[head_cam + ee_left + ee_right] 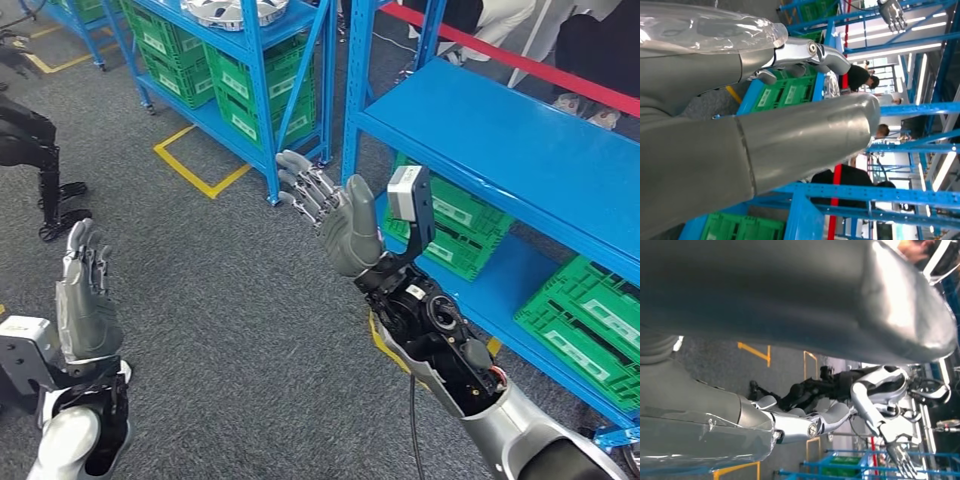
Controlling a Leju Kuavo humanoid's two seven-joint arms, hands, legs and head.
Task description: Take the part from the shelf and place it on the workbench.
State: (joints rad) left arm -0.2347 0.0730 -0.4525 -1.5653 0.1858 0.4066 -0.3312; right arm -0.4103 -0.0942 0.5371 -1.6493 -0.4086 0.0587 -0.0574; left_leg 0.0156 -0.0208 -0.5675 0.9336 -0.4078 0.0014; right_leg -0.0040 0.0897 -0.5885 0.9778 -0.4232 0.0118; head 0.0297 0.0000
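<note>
Both hands are empty. The right hand (332, 208) is raised in the middle of the head view with fingers extended and slightly spread, palm turned toward the blue shelf (521, 150) on the robot's right. The left hand (84, 290) is held low on the left with fingers upright and apart, holding nothing.

The part is judged to be the silver wheel cover (234, 10), a round disc lying flat on the top level of the farther blue rack (249, 45) at the upper edge of the head view (only its near rim is visible, so the rest of its shape cannot be confirmed). Green crates (264, 95) fill the levels below it.

Key relation: the wheel cover lies ahead of and beyond both hands, well apart from each. The right hand is nearer and its fingers already point roughly toward that rack. Being round and flat, the disc has no long axis; approach direction is set by the rim nearest the robot. The reach appears too long from this stance, so moving closer is probably required. No workbench is identifiable in these views.
</note>
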